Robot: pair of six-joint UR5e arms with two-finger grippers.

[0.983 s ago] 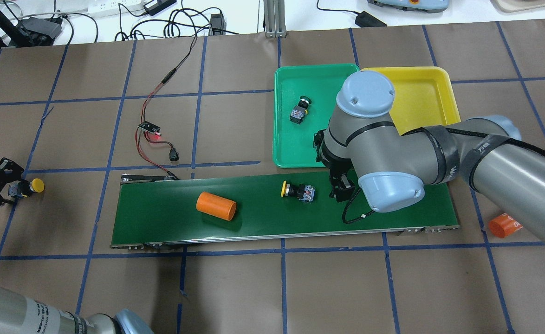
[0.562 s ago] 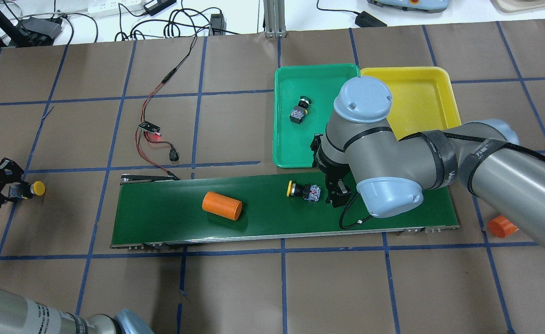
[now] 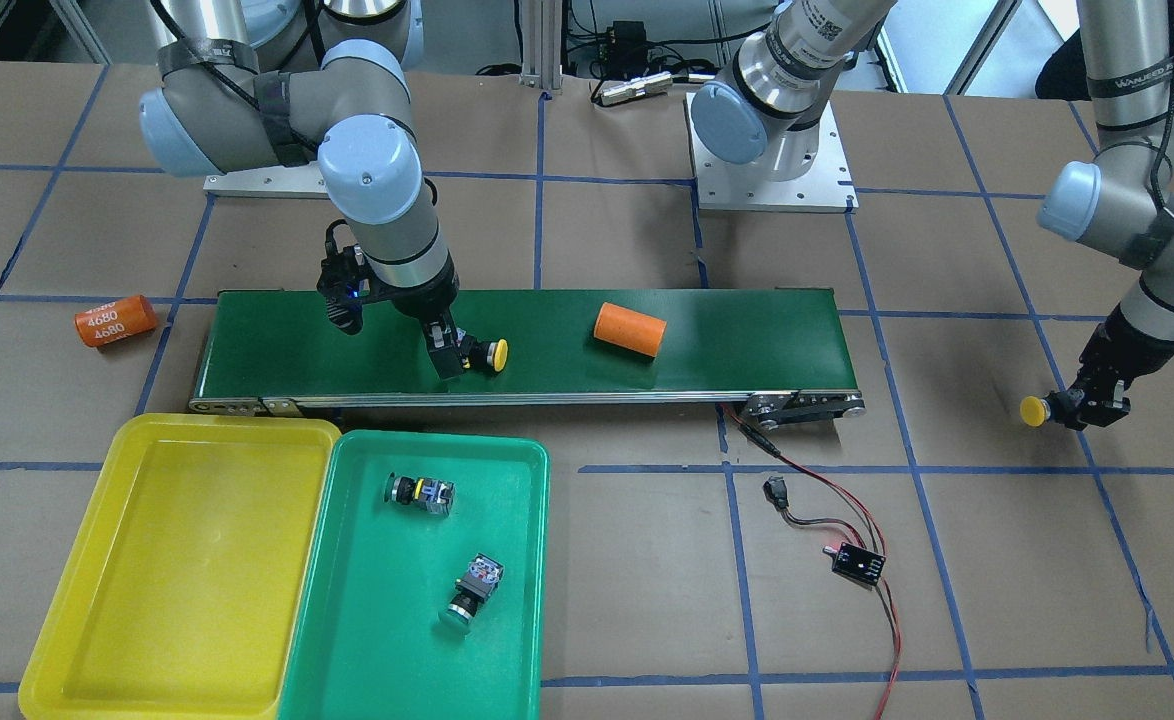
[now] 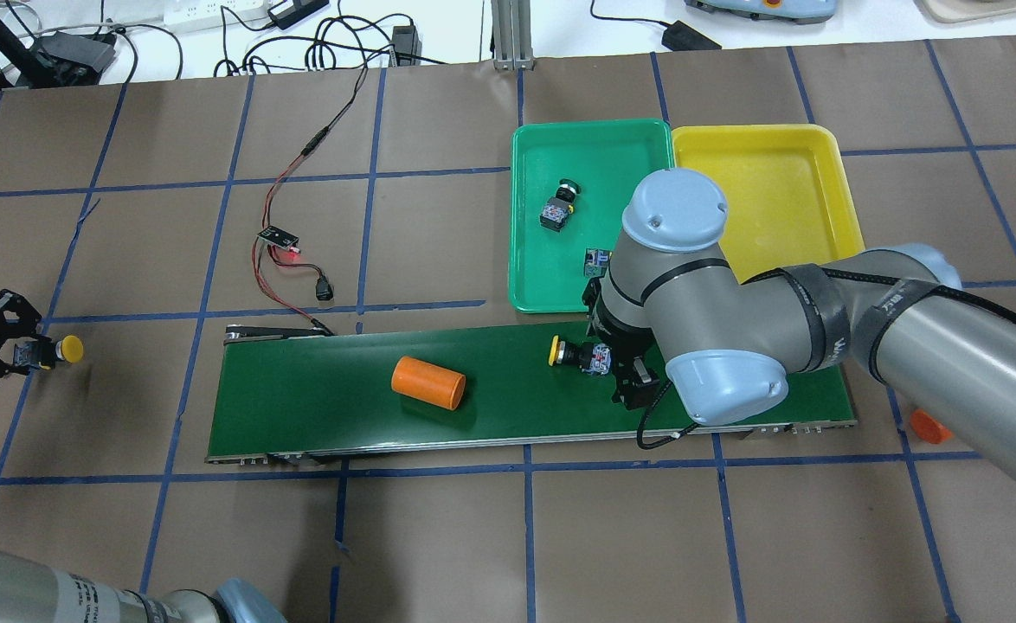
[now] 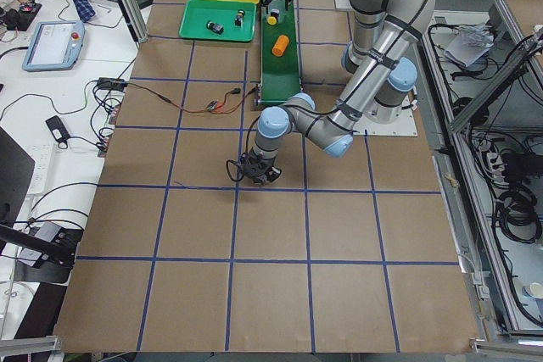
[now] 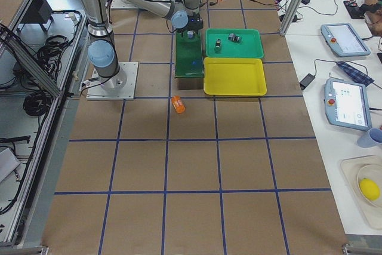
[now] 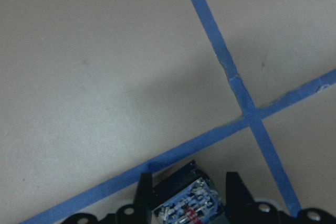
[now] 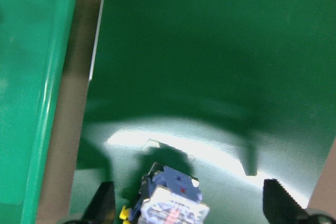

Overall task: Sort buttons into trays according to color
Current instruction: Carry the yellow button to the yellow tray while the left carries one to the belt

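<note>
So far, green buttons (image 3: pixel 417 492) were placed in green tray (image 3: pixel 377 620), none in yellow tray (image 3: pixel 177 560). Yellow button (image 3: pixel 487 354) on conveyor belt (image 3: pixel 747 330) was straddled by spread right gripper (image 8: pixel 189 203). Second yellow button (image 3: pixel 1035 410) was held by left gripper (image 7: pixel 188 192).

Bright, even overhead light; both wrist views blurred.

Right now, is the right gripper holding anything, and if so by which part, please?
Nothing: the right gripper is open, its fingers wide of the yellow button lying on the conveyor belt.
</note>
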